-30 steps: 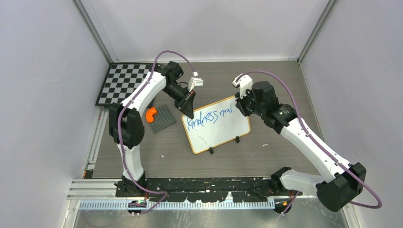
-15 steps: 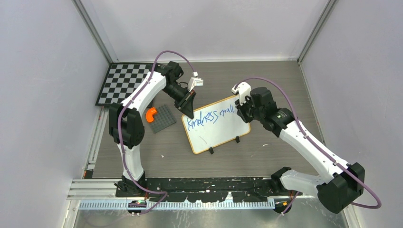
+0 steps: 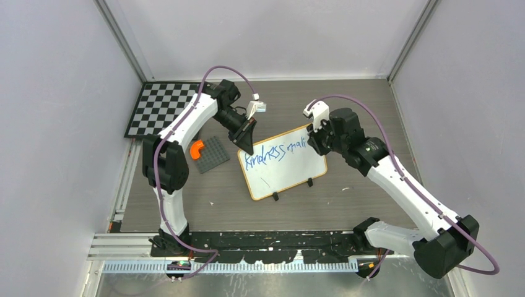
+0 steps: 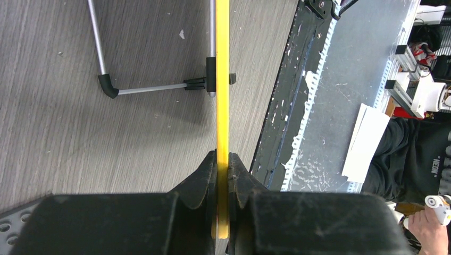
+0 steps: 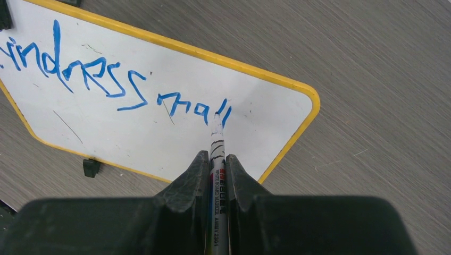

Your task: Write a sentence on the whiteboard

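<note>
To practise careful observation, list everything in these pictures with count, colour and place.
whiteboard: one, white with yellow frame, mid-table
sentence: one unfinished line, blue, on the whiteboard
marker: one, pale barrel, tip at the rightmost stroke
checkerboard: one, black-and-white, far left corner
studded plate: one, grey, left of whiteboard
curved piece: one, orange, on studded plate
table: one, grey wood-grain, under everything
left end effector: one, black, shut on whiteboard's edge
right end effector: one, black, shut on marker

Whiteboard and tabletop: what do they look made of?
Whiteboard: smooth white face with faint sheen, likely coated board; yellow-orange rim looks smooth, plastic or painted wood, unclear. Table: matte grey surface with fine streaked grain, probably wood-look laminate.
</note>
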{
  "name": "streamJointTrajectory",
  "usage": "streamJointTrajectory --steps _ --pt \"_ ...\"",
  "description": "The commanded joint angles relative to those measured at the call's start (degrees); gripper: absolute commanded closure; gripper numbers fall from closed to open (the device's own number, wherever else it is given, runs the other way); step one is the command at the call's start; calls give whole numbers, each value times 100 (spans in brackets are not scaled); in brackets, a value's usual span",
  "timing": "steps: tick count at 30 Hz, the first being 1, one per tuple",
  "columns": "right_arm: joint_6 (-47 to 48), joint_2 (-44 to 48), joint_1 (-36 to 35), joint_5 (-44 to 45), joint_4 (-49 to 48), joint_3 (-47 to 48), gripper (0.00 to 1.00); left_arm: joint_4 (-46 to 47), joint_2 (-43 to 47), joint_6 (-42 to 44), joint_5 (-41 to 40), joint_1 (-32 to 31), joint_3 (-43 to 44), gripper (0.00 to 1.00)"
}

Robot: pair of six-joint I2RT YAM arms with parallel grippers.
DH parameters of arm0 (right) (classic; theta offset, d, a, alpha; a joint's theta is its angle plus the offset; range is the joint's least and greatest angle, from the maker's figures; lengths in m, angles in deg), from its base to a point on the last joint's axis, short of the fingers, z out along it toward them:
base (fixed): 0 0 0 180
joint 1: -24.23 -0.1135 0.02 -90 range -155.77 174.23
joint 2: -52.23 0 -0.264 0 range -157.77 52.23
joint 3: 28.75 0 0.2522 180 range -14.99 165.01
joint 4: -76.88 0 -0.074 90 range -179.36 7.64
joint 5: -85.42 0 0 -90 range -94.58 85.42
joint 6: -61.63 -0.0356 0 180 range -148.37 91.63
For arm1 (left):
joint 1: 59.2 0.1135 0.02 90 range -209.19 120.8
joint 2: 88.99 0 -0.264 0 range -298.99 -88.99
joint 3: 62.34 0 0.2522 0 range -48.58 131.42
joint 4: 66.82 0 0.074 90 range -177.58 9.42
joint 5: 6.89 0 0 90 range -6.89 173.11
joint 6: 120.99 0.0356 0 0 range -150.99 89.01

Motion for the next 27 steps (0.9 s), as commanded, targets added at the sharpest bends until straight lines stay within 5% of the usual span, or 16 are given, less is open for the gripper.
streamJointTrajectory --steps 1,27 --pt "-118 -119 10 -170 -275 222 100 -50 19 99 172 -86 142 100" --pt "266 -59 122 551 -331 -51 100 -67 -42 113 146 -86 159 100"
